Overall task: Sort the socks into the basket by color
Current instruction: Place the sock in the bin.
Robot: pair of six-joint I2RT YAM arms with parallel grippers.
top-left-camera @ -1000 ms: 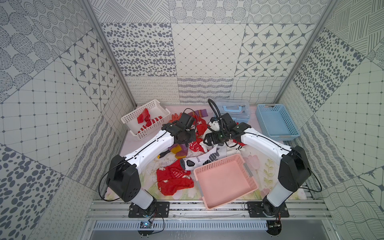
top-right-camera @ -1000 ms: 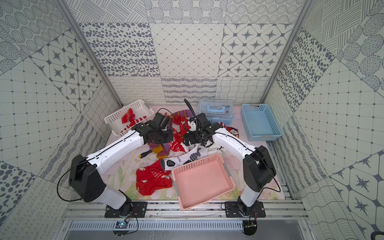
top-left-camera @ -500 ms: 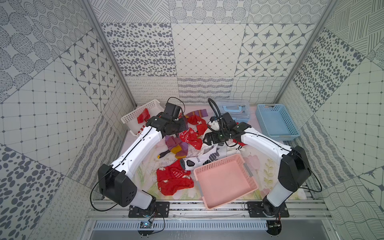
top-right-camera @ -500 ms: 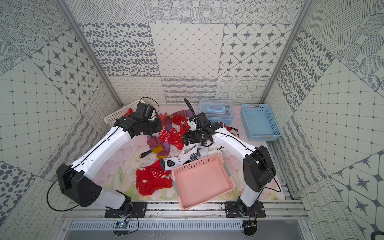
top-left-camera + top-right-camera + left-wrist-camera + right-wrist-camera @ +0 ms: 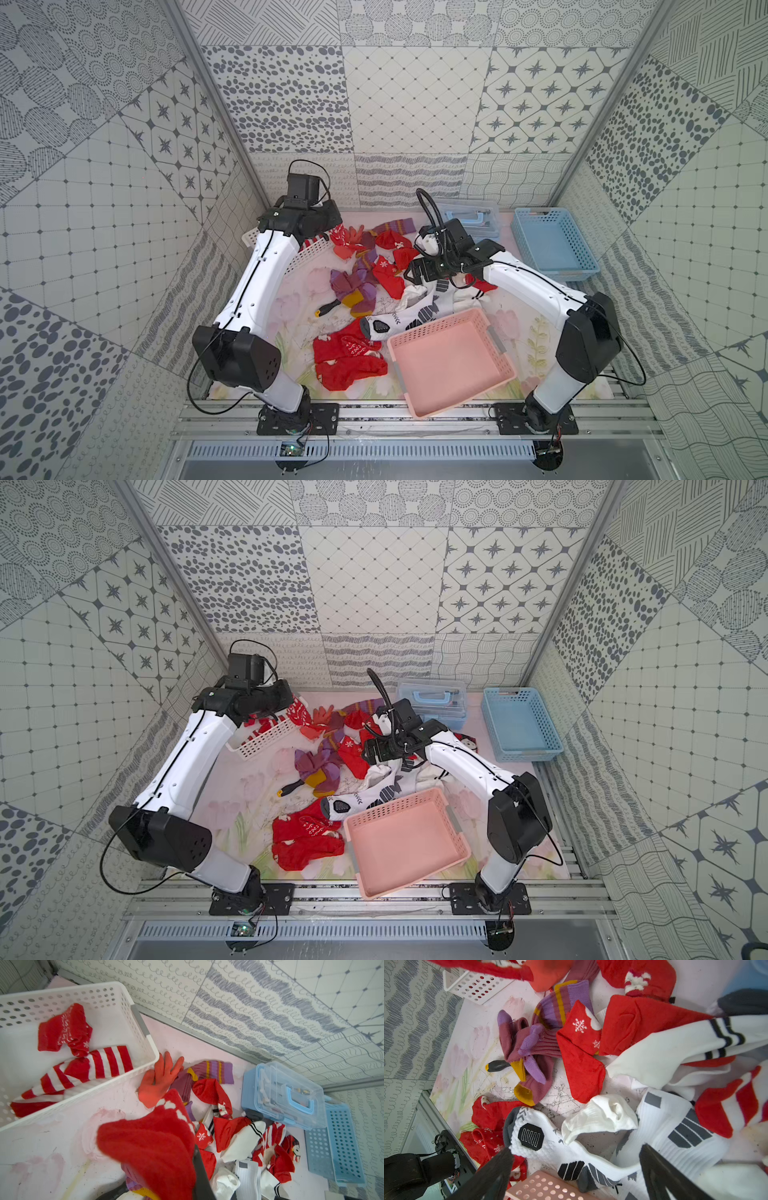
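Left pincer clamped on red sock beside white basket, frame upper left.
Right pincer wide apart above white sock; remaining socks piled mid-surface.

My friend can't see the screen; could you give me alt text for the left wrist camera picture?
A fuzzy red sock hangs close-up from the shut left tool, beside a white basket holding two red socks. Beyond lie an orange glove, mixed socks and a clear blue box.
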